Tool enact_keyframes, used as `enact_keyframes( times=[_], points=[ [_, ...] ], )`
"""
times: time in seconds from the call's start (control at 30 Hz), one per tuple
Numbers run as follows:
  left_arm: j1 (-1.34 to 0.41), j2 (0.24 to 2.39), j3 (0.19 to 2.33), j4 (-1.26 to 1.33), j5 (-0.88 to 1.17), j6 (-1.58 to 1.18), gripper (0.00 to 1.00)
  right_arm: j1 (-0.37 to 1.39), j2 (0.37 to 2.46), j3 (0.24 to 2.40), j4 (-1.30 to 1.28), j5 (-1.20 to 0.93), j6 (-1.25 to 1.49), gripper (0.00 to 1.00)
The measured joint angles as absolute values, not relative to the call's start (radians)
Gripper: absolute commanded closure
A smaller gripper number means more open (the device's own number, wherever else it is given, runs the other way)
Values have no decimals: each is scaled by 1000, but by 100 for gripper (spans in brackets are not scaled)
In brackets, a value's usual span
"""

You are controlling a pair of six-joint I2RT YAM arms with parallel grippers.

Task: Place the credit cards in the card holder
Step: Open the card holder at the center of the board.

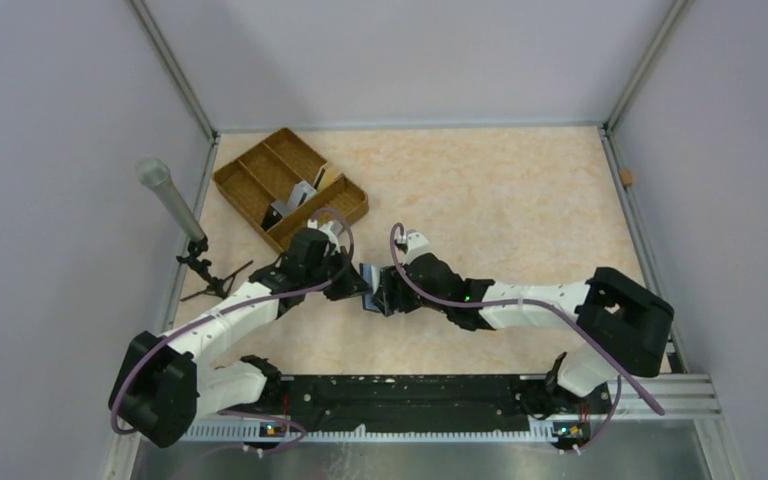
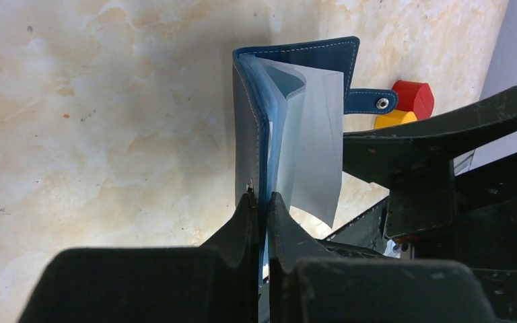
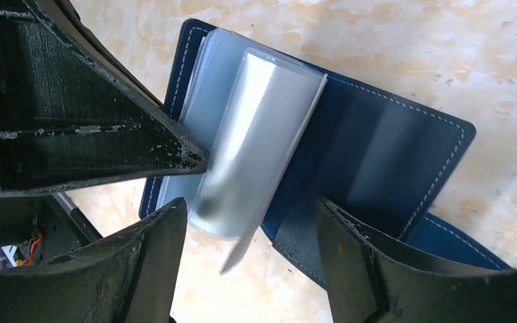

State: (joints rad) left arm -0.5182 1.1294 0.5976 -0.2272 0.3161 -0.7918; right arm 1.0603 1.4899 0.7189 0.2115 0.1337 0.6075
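The task looks barely begun: the card holder (image 2: 248, 134) is held open at the middle of the counter (image 1: 520, 190), one cover clenched between the left fingers (image 2: 242, 225), its clear sleeves fanned out and, as far as the views show, empty; whether it rests on the counter I cannot tell. The right fingers (image 3: 151, 262) are spread wide and grasp nothing, straddling a curled sleeve; the credit cards (image 1: 297, 193) seem to sit in the woven tray (image 1: 250, 190), well apart at the back left, so every card is probably left to fetch and slot in.

Tray (image 1: 260, 165) far-left of card holder (image 1: 372, 285); rt table (image 1: 520, 200) has red, yellow blocks.
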Motion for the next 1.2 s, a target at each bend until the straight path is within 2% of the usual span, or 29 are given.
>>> enact_keyframes(
  times=[0.13,0.23,0.33,0.43,0.5,0.53,0.63,0.77,1.03,1.2],
  points=[
    [-518,1142,583,-218,321,-794,100,1065,1544,723,249,106,604,33],
    [-518,1153,572,-215,321,-794,100,1065,1582,730,247,112,607,45],
    [-518,1159,564,-209,321,-795,91,1065,1625,755,212,157,632,55],
    [-518,1159,560,-202,320,-794,81,1065,1646,767,176,208,667,61],
    [-518,1159,558,-199,321,-796,80,1065,1647,767,158,230,689,64],
    [-518,1159,558,-195,320,-797,85,1065,1647,767,145,242,702,65],
    [-518,1159,553,-184,315,-795,97,1065,1647,767,110,279,741,65],
    [-518,1160,544,-184,289,-790,100,1068,1636,767,67,344,790,63],
    [-519,1187,531,-165,269,-789,100,1071,1574,759,-123,484,835,45],
    [-519,1188,522,-149,270,-789,100,1071,1489,759,-262,566,830,43]
  ],
)
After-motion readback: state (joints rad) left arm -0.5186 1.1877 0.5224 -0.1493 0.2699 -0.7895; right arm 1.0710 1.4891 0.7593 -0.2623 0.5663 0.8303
